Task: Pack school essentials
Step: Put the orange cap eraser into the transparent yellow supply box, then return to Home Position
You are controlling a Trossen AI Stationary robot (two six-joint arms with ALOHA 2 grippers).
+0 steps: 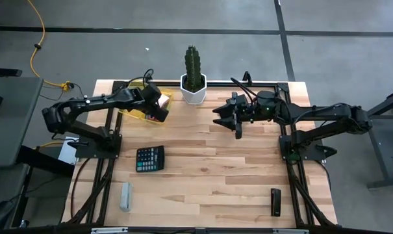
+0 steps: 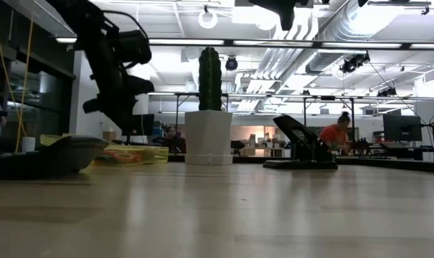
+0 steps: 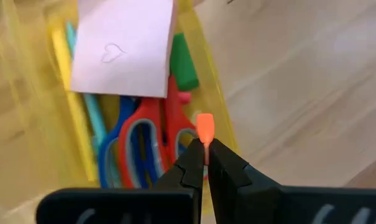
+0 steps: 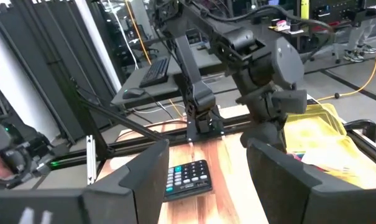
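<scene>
A clear yellow pouch lies at the table's far left. In it are red-handled scissors, blue-handled scissors, a yellow pen, a teal pen, a green marker and a pale note pad on top of them. My left gripper hangs over the pouch's edge, shut on a small orange piece. My right gripper stands open and level above the table's far middle, holding nothing. My left gripper pinches the small orange piece by its lower end between its two fingertips. The fingers slant steeply down from above. The piece's upper end sticks out past the tips, clear of the pouch and the things in it.
A cactus in a white pot stands at the far edge between the two arms. A black calculator lies left of centre, a pale grey bar near the front left, and a black object near the front right. Bare wood lies between them.
</scene>
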